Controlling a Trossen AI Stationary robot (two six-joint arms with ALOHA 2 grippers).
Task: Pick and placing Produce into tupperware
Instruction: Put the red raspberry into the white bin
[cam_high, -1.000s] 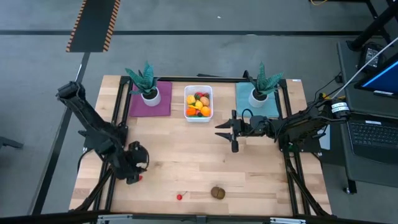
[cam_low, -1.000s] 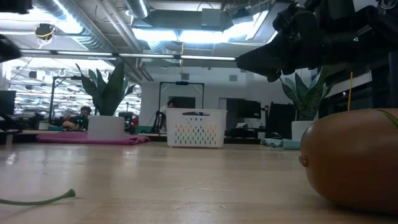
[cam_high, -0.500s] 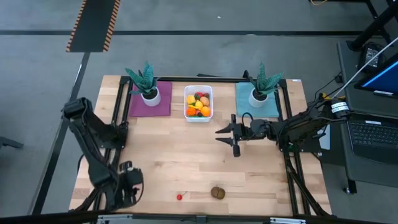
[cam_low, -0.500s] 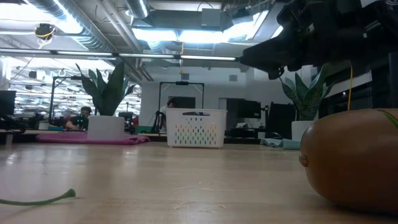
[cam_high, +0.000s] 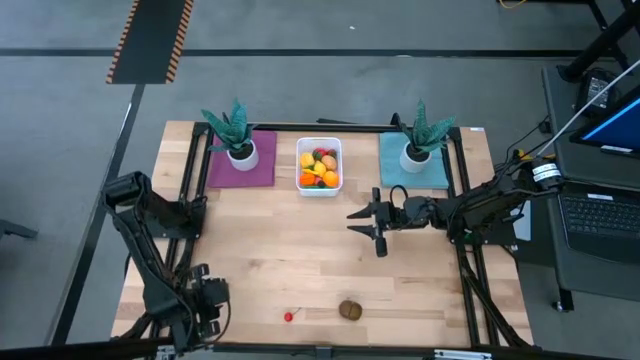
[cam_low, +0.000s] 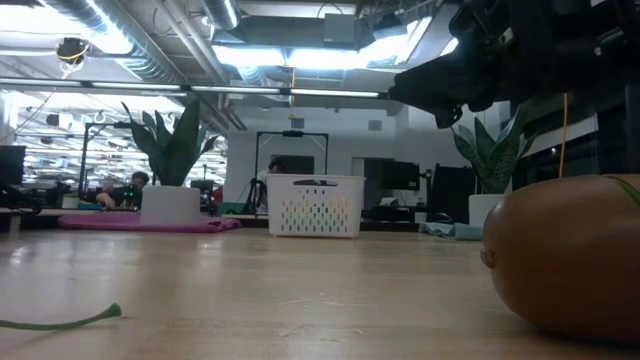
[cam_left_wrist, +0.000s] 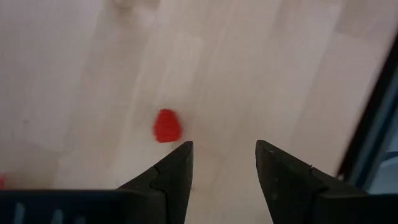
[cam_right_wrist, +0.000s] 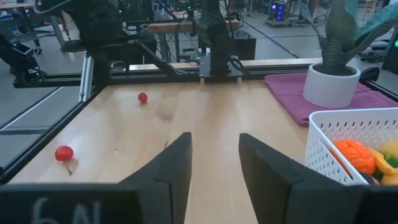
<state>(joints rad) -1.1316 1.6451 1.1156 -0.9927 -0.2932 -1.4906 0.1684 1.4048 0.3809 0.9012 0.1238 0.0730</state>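
Hovering near table's front-left edge (cam_high: 135, 290): left gripper (cam_left_wrist: 222, 163), apparently empty.

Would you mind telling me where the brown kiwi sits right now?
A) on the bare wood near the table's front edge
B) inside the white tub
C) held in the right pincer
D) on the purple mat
A: the high view shows the brown kiwi on bare wood near the front edge, far from the white tub, with no arm touching it.

The surface (cam_high: 300, 260) is made of pale wood planks, smooth and a little shiny, and is framed by dark matt metal bars (cam_high: 468, 290). The tupperware (cam_right_wrist: 348, 134) is made of white plastic with small holes in its wall. A soft purple cloth mat (cam_high: 242, 165) is seen. The kiwi (cam_low: 565, 255) looks brown, smooth and dull. The pincer fingers (cam_left_wrist: 168, 174) look like matt black plastic.
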